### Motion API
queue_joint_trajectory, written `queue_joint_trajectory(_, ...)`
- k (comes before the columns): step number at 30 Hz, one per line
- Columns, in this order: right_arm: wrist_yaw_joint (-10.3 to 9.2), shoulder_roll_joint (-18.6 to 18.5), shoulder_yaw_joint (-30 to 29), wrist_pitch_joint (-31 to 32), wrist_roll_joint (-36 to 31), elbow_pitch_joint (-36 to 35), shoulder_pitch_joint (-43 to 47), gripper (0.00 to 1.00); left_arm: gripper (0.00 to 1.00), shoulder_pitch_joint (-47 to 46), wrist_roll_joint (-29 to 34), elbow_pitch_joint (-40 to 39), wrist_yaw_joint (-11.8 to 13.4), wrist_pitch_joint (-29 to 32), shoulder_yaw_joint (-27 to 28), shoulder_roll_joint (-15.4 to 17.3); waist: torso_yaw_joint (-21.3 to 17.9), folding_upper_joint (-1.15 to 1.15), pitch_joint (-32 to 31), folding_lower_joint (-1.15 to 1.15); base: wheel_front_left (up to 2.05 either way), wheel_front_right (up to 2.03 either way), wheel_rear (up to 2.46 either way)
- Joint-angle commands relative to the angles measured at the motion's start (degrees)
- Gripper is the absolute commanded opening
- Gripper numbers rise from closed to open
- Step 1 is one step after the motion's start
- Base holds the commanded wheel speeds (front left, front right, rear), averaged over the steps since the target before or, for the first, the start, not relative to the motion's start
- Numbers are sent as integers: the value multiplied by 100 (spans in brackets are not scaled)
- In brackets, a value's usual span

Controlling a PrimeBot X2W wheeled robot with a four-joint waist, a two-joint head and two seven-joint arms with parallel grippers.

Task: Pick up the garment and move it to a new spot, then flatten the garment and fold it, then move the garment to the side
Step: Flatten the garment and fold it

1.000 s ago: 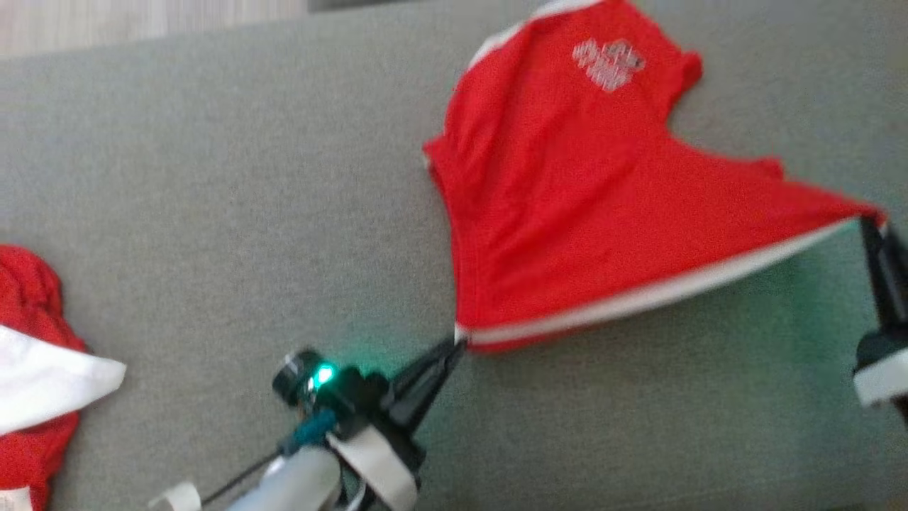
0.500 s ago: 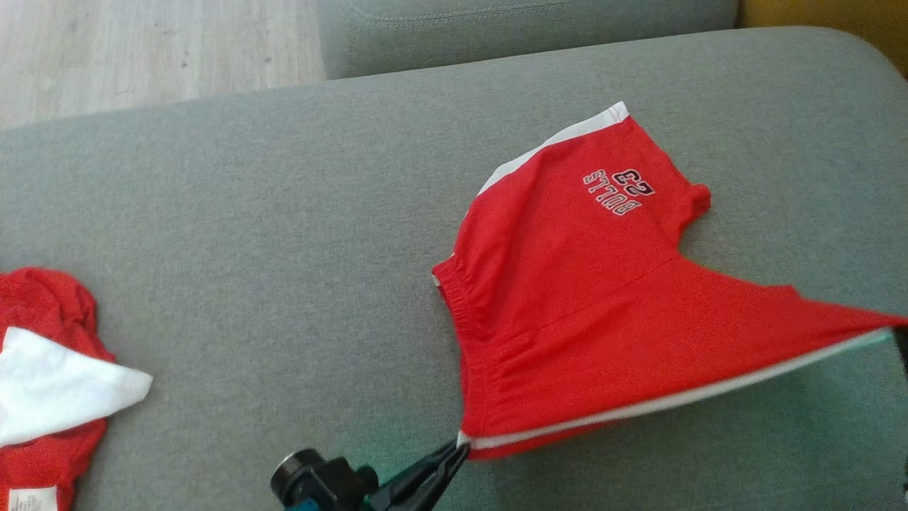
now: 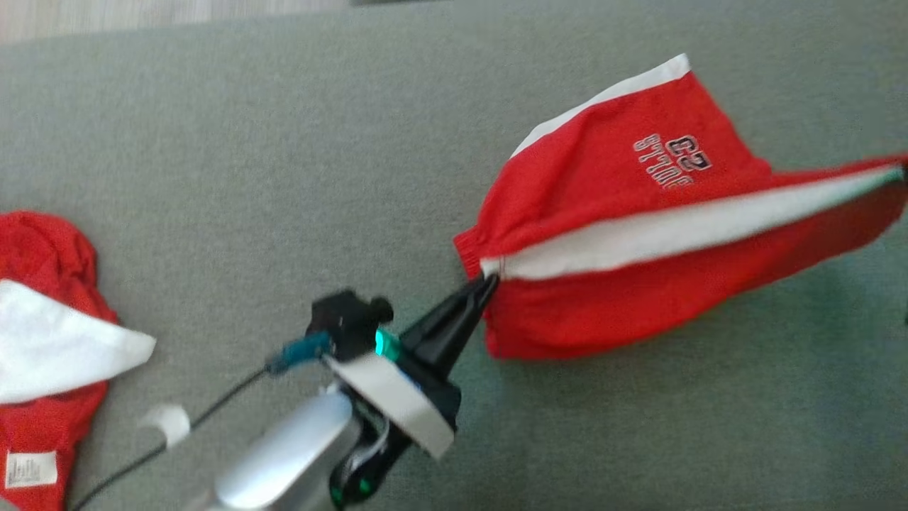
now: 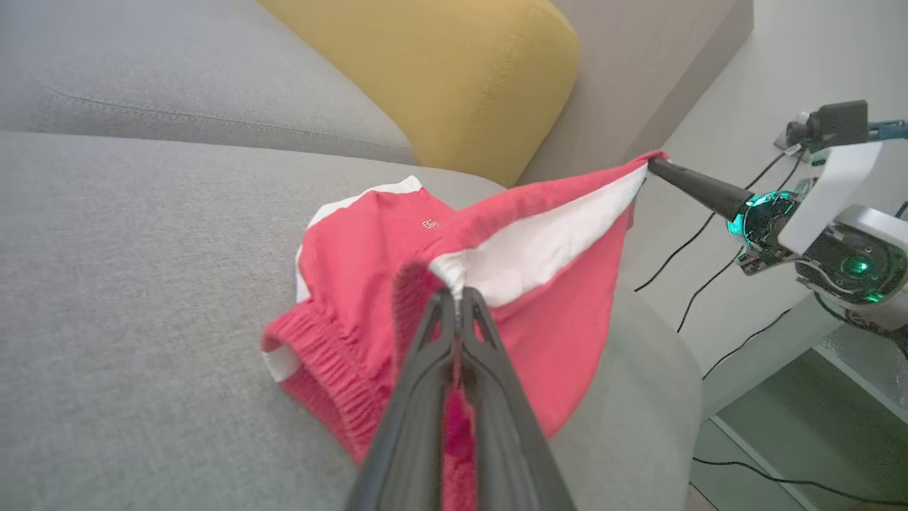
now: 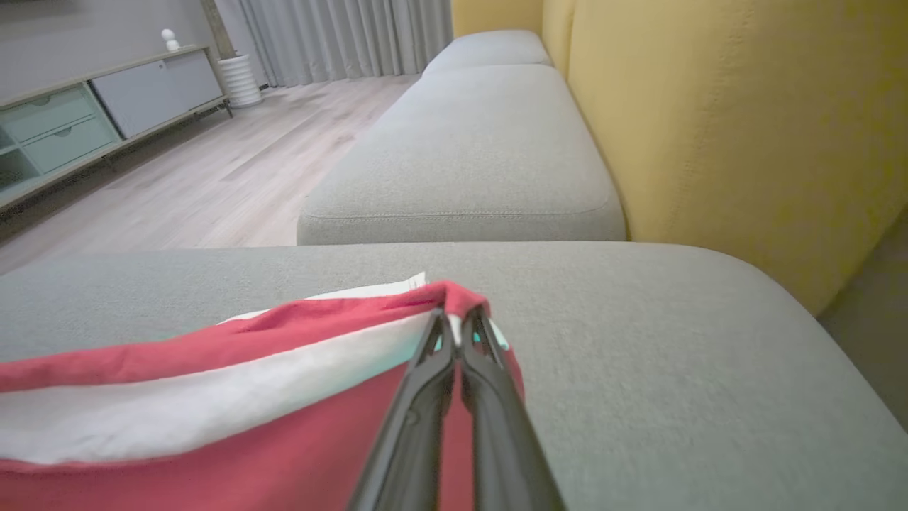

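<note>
The grey sofa is the biggest thing here, its wide flat seat running under everything. At its far right side stands a yellow back cushion. Across the wooden floor, the right wrist view shows a low cabinet with its drawers closed, so their contents are hidden.

The red shorts are on the right part of the seat in the head view. The leg with the printed lettering lies on the fabric. The near edge, with its broad white side stripe, is lifted and stretched in a straight line between the two claws. Well apart from them, at the left edge of the seat, lies a second red and white garment in a loose heap.

The left arm comes in from the bottom of the head view, its silvery forearm slanting up to the right. The left claw is closed tight on the waistband end of the white stripe, its fingers pressed together with cloth between them. The right claw is likewise pinched closed on the hem corner at the stripe's other end, and it is held above the seat near its right end.
</note>
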Motion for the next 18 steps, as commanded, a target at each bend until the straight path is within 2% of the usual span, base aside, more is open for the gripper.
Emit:
queue_joint_trajectory(1,37,-338,234,48,112,55,-434,0,0,-360,-81,-3,-32,22,202,7,176,0,257,-1,0,0,0)
queue_joint_trajectory(6,37,-557,865,178,358,737,-1464,0,0,-836,-335,269,-47,53,111,-108,398,0,519,-1,0,0,0)
queue_joint_trajectory(18,37,-863,1962,141,821,1903,-2936,0,0,-1654,-632,757,-51,-266,-366,-231,812,0,990,-1,0,0,0)
